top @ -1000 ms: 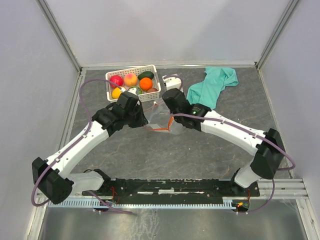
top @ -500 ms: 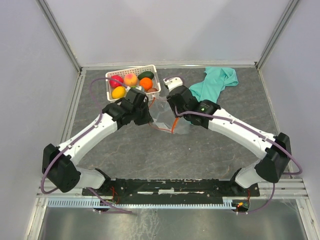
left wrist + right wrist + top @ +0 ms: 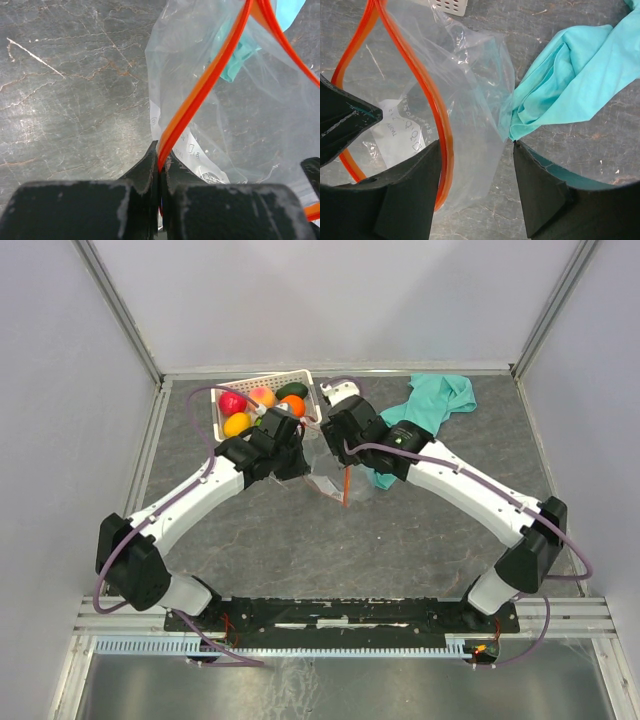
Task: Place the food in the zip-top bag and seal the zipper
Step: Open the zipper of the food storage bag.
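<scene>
The clear zip-top bag (image 3: 322,476) hangs between my two grippers just in front of the white basket. Its red-orange zipper (image 3: 200,90) runs up from my left gripper (image 3: 160,159), which is shut on the strip. The bag's mouth gapes open in the right wrist view (image 3: 395,100). My right gripper (image 3: 476,145) is open, with the zipper (image 3: 441,130) and a fold of bag film between its fingers. The food sits in the basket: a red piece (image 3: 233,402), a peach one (image 3: 263,397), an orange one (image 3: 293,405) and a yellow one (image 3: 237,424).
The white perforated basket (image 3: 305,380) stands at the back left, touching distance from both grippers. A teal cloth (image 3: 435,405) lies at the back right, and in the right wrist view (image 3: 580,85) it is beside the right finger. Grey walls close off the table's sides.
My left arm has moved a little toward the basket, and my right gripper has opened. The left gripper still holds the zipper strip.
</scene>
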